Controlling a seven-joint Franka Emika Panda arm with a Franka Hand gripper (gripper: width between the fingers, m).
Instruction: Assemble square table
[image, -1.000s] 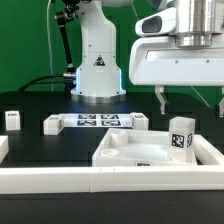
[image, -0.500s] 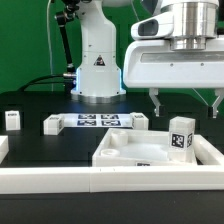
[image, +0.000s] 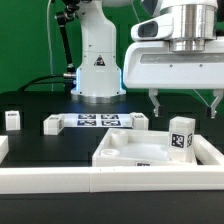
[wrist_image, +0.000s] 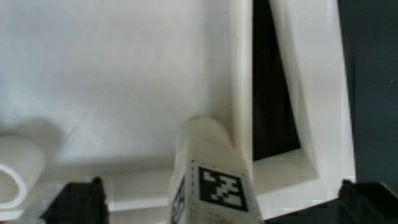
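- Slab (image: 116, 150) is lying flat on the black tabletop (image: 50, 146) in the lower right of the exterior view, rim facing up, just behind the long white rail (image: 60, 181) that is running along the frame's lower edge.
- Corner leg (image: 181, 133) is standing upright at the slab's near right corner, its black-and-white tag facing the camera.
- Claw (image: 187, 103) is hanging in the upper right of the exterior view, above the slab and the corner leg and clear of both.
- Its jaws are standing wide apart and gripping nothing; the fingers (image: 155, 100) are pointing straight down, one on either side of the corner leg but higher than its top.
- In the wrist view the claw (wrist_image: 217, 208) is looking down on the slab (wrist_image: 125, 80). The corner leg (wrist_image: 214, 172) is showing between the two dark fingertips (wrist_image: 80, 200), well below them, close to the slab's raised edge.
- Three more legs are resting on the tabletop behind the slab. The left leg (image: 12, 120) is sitting at the far left of the exterior view, and the second leg (image: 52, 124) is lying to its right.
- The third leg (image: 138, 121) is lying near the frame's middle, just behind the slab's far rim.
- Marker board (image: 97, 121) is lying flat between the second and third legs, in front of the robot base (image: 97, 70).
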